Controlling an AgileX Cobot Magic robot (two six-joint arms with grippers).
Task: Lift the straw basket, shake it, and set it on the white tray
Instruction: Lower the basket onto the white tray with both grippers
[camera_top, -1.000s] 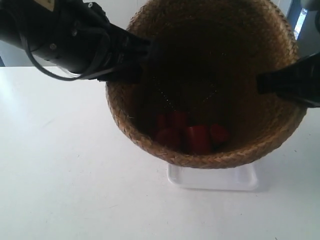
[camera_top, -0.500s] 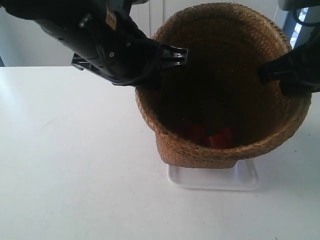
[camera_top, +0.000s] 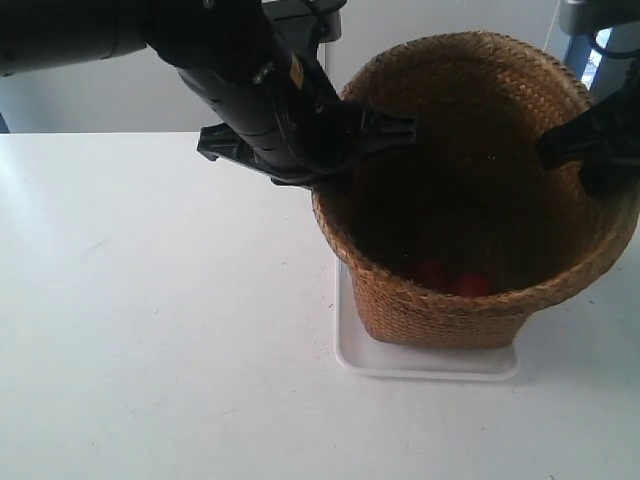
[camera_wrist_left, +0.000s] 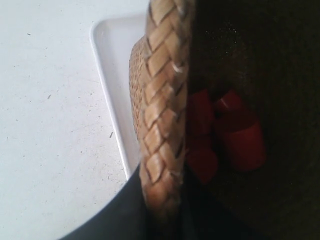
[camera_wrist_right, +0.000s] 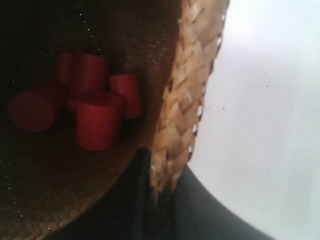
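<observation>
The straw basket (camera_top: 450, 310) stands upright with its base inside the outline of the white tray (camera_top: 425, 365); I cannot tell whether base and tray touch. Several red cylinders (camera_wrist_right: 97, 120) lie on its floor, also seen in the left wrist view (camera_wrist_left: 240, 140). My left gripper (camera_wrist_left: 162, 187), the arm at the exterior view's left (camera_top: 385, 128), is shut on the braided rim (camera_wrist_left: 162, 100), one finger outside and one inside. My right gripper (camera_wrist_right: 160, 175) is shut on the opposite rim (camera_top: 565, 150). The tray's edge (camera_wrist_left: 107, 100) shows beside the basket wall.
The white table (camera_top: 150, 330) spreads wide around the tray, towards the exterior view's left and front. The black arms reach over the table from either side of the basket. A pale wall stands at the back.
The basket has come down and moved to the exterior view's right, from raised and tipped towards the camera to upright over the tray. Both arms moved with it, still gripping the rim.
</observation>
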